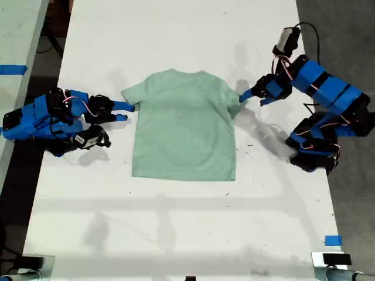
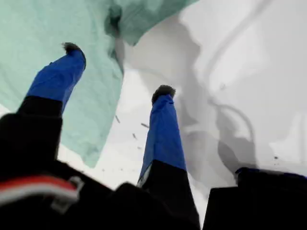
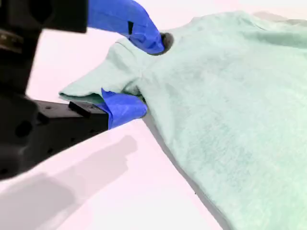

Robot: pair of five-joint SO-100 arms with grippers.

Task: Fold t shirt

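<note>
Mint t shirt (image 1: pixel 184 126) flat on white table (image 1: pixel 176 222), my first gripper (image 1: pixel 258 96) at 3 o'clock sleeve, jaws apart, my second gripper (image 1: pixel 125 111) at 9 o'clock sleeve, jaws apart around it.

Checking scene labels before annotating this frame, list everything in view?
t shirt: one, pale mint green, flat mid-table, neck toward the exterior view's top.
table: one, white, under everything.
tape piece: one, blue, table's edge at the exterior view's lower right.
second tape piece: one, blue, on a neighbouring surface at the exterior view's left.
my first gripper: one, blue, open above the sleeve on the exterior view's right.
my second gripper: one, blue, open, straddling the opposite sleeve.
</note>
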